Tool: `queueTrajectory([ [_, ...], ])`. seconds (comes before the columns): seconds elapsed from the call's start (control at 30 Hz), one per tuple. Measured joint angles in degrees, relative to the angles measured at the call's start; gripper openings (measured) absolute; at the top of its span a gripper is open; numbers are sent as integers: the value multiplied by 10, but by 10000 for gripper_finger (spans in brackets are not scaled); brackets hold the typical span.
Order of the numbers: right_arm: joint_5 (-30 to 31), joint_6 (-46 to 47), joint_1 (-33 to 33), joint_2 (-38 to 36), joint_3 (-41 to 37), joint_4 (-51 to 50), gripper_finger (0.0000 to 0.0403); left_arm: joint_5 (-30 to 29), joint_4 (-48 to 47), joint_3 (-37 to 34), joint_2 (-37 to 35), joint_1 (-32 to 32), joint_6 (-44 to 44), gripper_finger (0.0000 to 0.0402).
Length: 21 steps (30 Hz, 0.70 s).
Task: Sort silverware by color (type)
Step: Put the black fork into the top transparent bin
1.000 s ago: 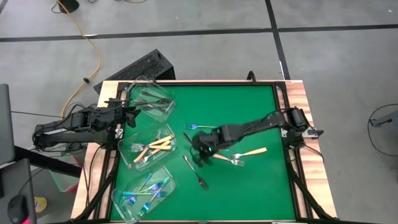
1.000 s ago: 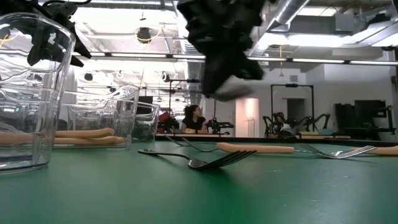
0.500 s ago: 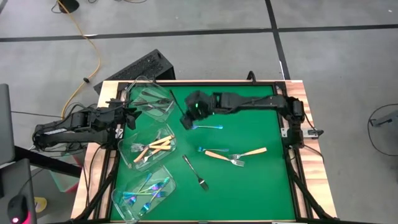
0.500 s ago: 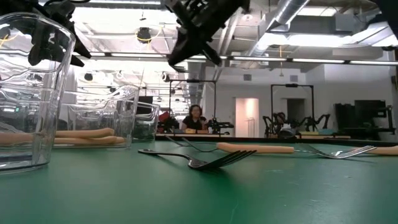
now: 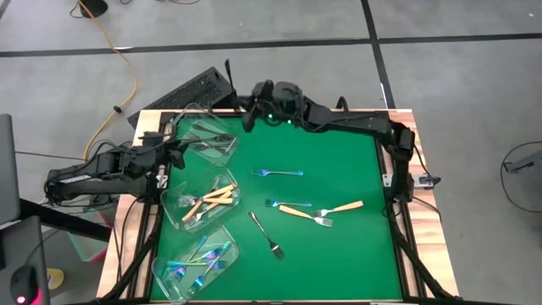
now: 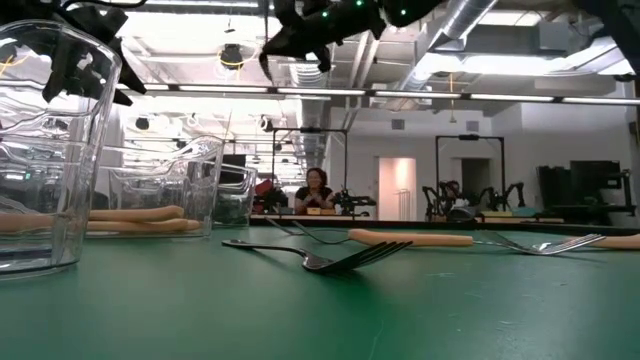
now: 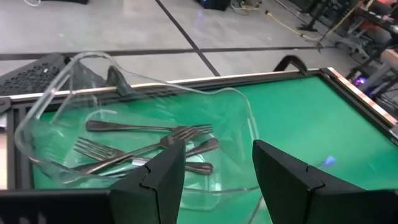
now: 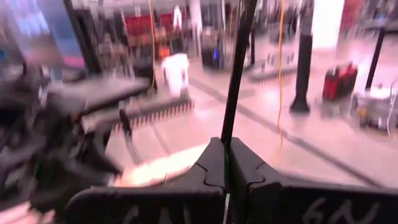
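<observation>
Swinging from the green mat's middle to its far edge, the right gripper (image 5: 246, 114) is carrying a dark metal fork (image 5: 229, 74) toward the far-left tub (image 5: 227, 144). Five forks are lying loose mid-mat, the nearest a grey fork (image 6: 330, 257) in the low view. Left gripper (image 7: 214, 168) is gaping open over that tub. Right wrist: fingers (image 8: 214, 165) are pinching the fork's stem.
</observation>
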Motion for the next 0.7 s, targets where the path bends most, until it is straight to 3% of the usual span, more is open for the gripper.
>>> queueTrajectory([
  [0.23, -25, 10, -16, 61, 43, 35, 13, -14, 0, 0, 0, 0, 0, 172],
  [0.4, -74, 6, -14, 144, 162, 24, 13, -25, 0, 0, 0, 0, 0, 172],
  [0.6, -114, 4, -14, 248, 316, -61, 13, -35, 0, 0, 0, 0, 2, 172],
  [0.7, -131, 2, -12, 281, 347, -79, 13, -38, 0, 0, 0, 0, 2, 172],
])
